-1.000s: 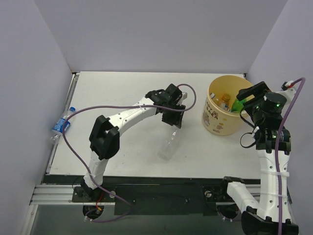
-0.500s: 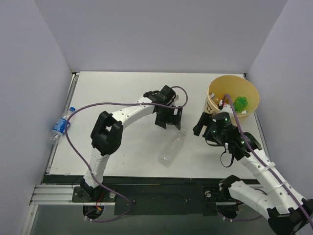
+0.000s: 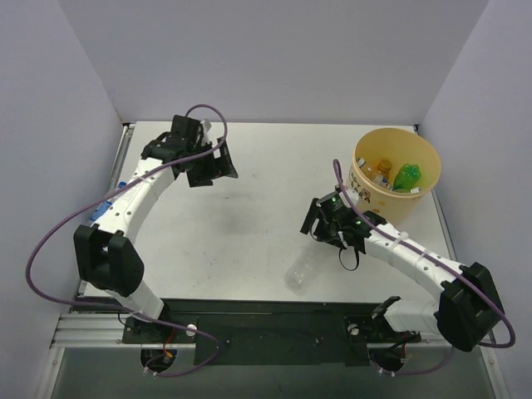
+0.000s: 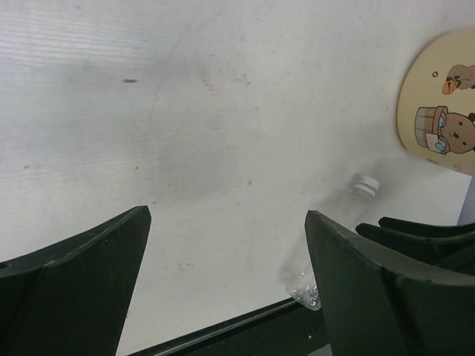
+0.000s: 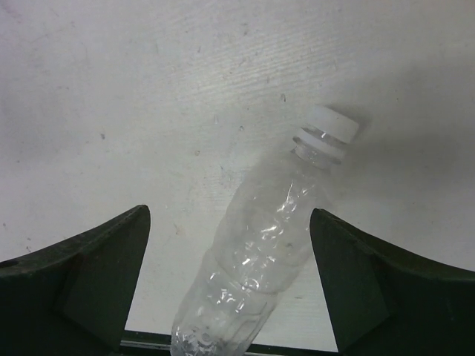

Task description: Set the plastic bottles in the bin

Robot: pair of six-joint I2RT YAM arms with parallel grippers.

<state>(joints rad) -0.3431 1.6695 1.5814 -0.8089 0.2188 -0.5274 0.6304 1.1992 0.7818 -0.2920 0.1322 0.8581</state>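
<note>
A clear plastic bottle [image 3: 301,274] with a white cap lies on the table near the front edge. In the right wrist view this bottle [image 5: 260,252] shows between the open fingers of my right gripper [image 5: 228,219], and nothing touches it. From above, the right gripper [image 3: 326,233] hangs just behind the bottle's cap end. My left gripper [image 3: 214,166] stands open and empty over the back left of the table. The tan bin [image 3: 364,199] at the back right holds a green bottle [image 3: 407,176] and others. A blue-labelled bottle [image 3: 100,212] lies at the left edge, mostly hidden by my left arm.
The left wrist view looks across the table to the clear bottle's cap [image 4: 365,185] and the bin's cartoon label [image 4: 438,111]. Walls close in on the left, back and right. A black rail [image 3: 274,320] runs along the front edge.
The left gripper opened and let go of the clear bottle, which now lies flat near the front edge; that arm swung to the back left. The right arm left the bin and came down beside the bottle.
</note>
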